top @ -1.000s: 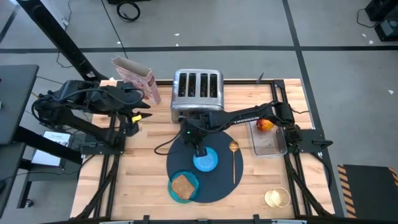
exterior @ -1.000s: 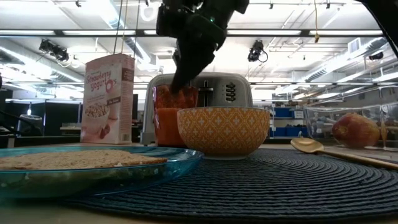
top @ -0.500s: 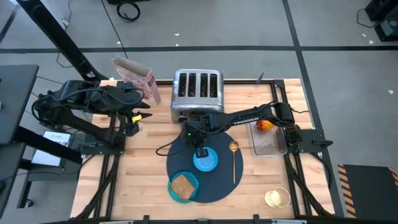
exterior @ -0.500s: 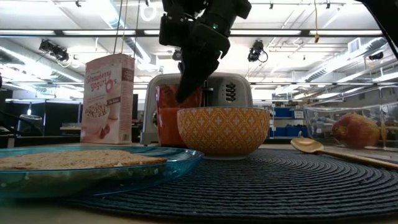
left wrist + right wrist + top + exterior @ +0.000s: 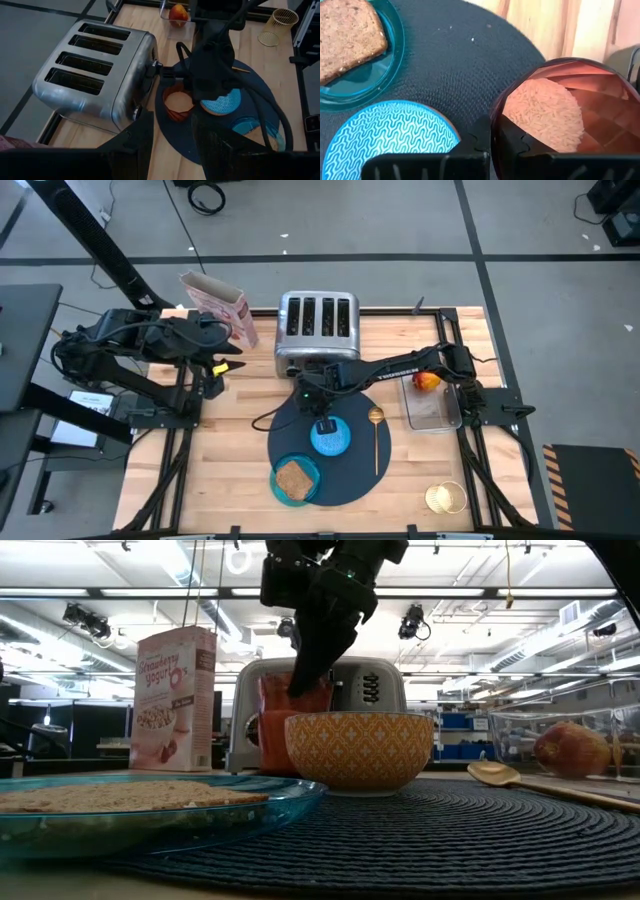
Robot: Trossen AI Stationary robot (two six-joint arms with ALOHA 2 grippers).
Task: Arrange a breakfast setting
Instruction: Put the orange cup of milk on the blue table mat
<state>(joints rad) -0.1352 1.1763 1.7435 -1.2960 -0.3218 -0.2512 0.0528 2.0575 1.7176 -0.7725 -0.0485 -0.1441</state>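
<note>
The copper cup [image 5: 555,110] stands on the far left part of the round dark navy mat [image 5: 350,475], in front of the toaster, and my right gripper [image 5: 318,415] is shut on its rim. The blue bowl [image 5: 332,438] sits right beside the cup on the mat. A teal plate [image 5: 297,480] carrying the toast slice [image 5: 292,478] rests on the mat's near left part. The gold spoon [image 5: 376,435] lies on the mat's right side. The red-orange fruit [image 5: 426,381] lies in a clear tray. My left gripper [image 5: 172,145] stays open above the table's left side, with nothing between its fingers. My right gripper pinches the cup's rim [image 5: 494,117] on the side nearest the bowl, one finger [image 5: 512,142] inside the cup and the other finger [image 5: 476,132] outside. The fingers come steeply from above, slanting in from the table's right. The cup's base stays on the mat.
The chrome toaster [image 5: 318,325] stands just behind the cup and the pink cereal box [image 5: 218,305] at the far left. The clear tray [image 5: 432,408] sits at the right and a gold wire holder [image 5: 445,498] near the front right corner.
My right gripper has shut on the cup's rim while moving slightly sideways. The cup has shifted a little toward the bowl and stays on the mat.
</note>
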